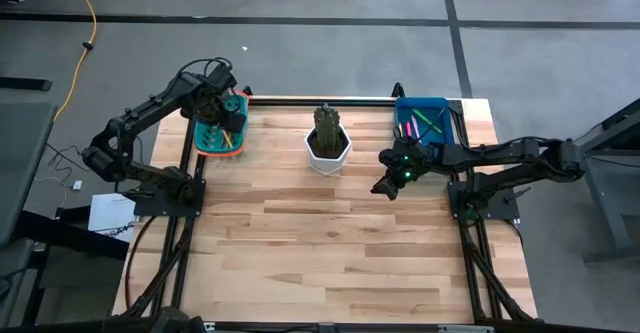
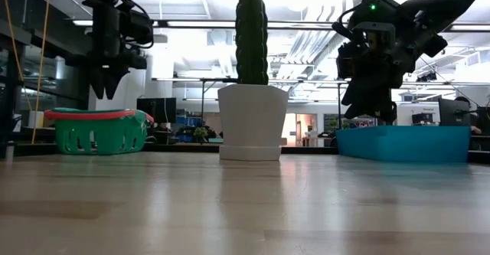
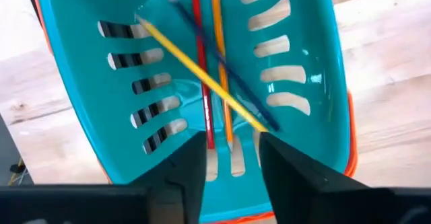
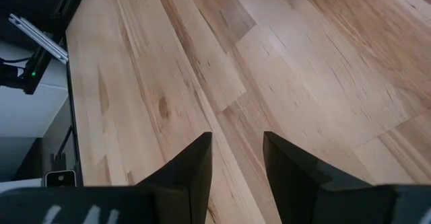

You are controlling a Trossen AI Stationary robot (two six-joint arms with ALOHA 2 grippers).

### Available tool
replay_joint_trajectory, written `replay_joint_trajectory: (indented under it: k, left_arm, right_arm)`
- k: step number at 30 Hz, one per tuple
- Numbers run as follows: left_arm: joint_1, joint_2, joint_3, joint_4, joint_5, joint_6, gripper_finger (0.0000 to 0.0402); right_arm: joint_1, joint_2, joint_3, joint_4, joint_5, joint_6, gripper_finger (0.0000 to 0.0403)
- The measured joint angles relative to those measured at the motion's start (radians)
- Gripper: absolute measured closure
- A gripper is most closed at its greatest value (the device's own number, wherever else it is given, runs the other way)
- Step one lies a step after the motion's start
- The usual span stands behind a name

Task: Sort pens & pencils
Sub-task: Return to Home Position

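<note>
Several pencils (image 3: 217, 83) in yellow, red, orange and dark blue lie crossed on the floor of a teal basket (image 3: 81, 96) with an orange rim (image 1: 205, 143) at the table's far left. My left gripper (image 3: 229, 153) hovers open above this basket (image 2: 96, 132), touching nothing. Pink and green pens (image 1: 415, 128) lie in a blue bin (image 1: 440, 103) at the far right. My right gripper (image 1: 385, 186) hangs open over bare wood (image 4: 202, 69), just toward the table's near side of the blue bin (image 2: 402, 142), holding nothing.
A white pot (image 2: 251, 121) with a tall green cactus (image 1: 327, 143) stands at the far middle of the table, between basket and bin. A black frame rail (image 1: 320, 100) runs along the far edge. Bare wood lies over the table's middle and near half (image 1: 320, 253).
</note>
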Motion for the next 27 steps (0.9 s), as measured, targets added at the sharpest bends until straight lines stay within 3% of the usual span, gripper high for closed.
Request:
replay_joint_trajectory:
  k: [5,10,17,27]
  left_arm:
    - [0.000,0.000,0.000,0.013,0.024,0.031,0.0252]
    - [-0.017,-0.026,0.000,0.016,0.162,0.124,0.0249]
    - [-0.215,-0.213,0.000,0.120,0.142,0.193,0.0258]
    - [-0.485,-0.499,0.000,0.546,0.139,0.178,0.0259]
  right_arm:
    - [0.000,0.000,0.000,0.008,0.000,-0.001,0.0279]
    - [0.000,-0.014,0.017,0.115,-0.072,0.015,0.0279]
    - [-0.013,-0.126,0.187,0.086,-0.141,-0.060,0.0279]
    - [-0.062,-0.386,0.336,0.025,-0.105,-0.061,0.0279]
